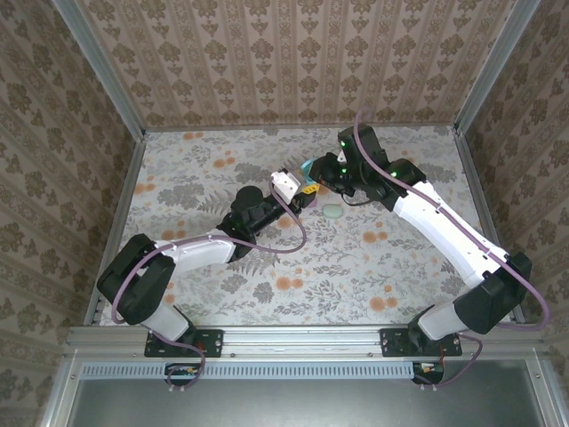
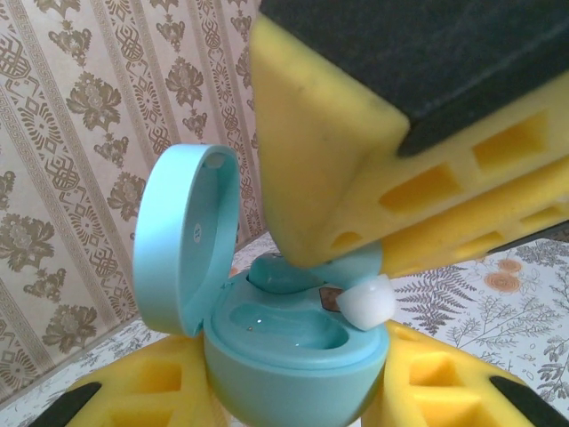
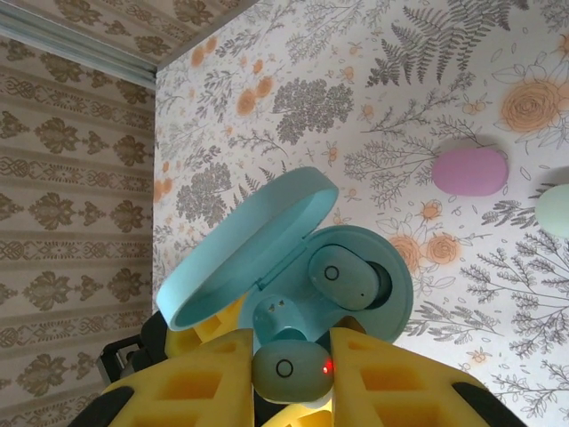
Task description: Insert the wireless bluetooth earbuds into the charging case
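Note:
An open mint-blue charging case (image 2: 293, 356) is clamped between the yellow fingers of my left gripper (image 2: 298, 396), its lid (image 2: 182, 240) tipped back to the left. One mint earbud (image 3: 347, 276) sits in the case's far socket; the near socket (image 2: 284, 331) is empty. My right gripper (image 3: 292, 374) is shut on a second mint earbud (image 3: 289, 372) with a red light. The white tip of this held earbud (image 2: 366, 307) hovers at the case's right rim. In the top view both grippers meet mid-table, left (image 1: 302, 194) and right (image 1: 327, 178).
A closed pink case (image 3: 469, 171) and a closed pale mint case (image 3: 556, 209) lie on the floral table beyond the held case. The mint case (image 1: 332, 212) lies just in front of the grippers. Patterned walls enclose the table on three sides.

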{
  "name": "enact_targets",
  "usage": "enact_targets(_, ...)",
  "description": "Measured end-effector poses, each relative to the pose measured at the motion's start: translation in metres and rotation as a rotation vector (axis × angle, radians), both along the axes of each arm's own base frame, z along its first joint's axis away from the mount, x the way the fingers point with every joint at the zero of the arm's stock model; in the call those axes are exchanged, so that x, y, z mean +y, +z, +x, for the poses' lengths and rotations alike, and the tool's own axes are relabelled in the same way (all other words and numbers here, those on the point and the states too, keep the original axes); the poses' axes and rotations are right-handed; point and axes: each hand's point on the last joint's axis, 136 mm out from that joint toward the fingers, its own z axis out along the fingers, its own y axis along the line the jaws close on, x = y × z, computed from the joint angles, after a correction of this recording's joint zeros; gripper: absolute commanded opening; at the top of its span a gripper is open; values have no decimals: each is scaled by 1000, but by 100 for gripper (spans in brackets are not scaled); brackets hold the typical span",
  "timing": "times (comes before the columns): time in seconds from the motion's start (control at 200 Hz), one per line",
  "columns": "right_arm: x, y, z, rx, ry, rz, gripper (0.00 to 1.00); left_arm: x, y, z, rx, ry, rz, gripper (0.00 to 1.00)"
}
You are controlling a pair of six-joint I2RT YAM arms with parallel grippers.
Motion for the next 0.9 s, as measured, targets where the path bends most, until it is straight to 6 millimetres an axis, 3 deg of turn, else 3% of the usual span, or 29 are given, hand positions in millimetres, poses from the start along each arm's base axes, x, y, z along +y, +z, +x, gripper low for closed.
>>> enact_targets(0.21, 4, 10, 2, -33, -1, 10, 25, -3, 3, -2, -4, -7, -5, 26)
enact_targets(0.585, 10, 4, 5, -38, -13, -32, 25, -4, 5, 1, 5, -2, -24, 26)
enact_targets(0.9, 11, 2, 5, -52, -20, -85, 31, -4, 5, 3, 10, 7, -31, 26)
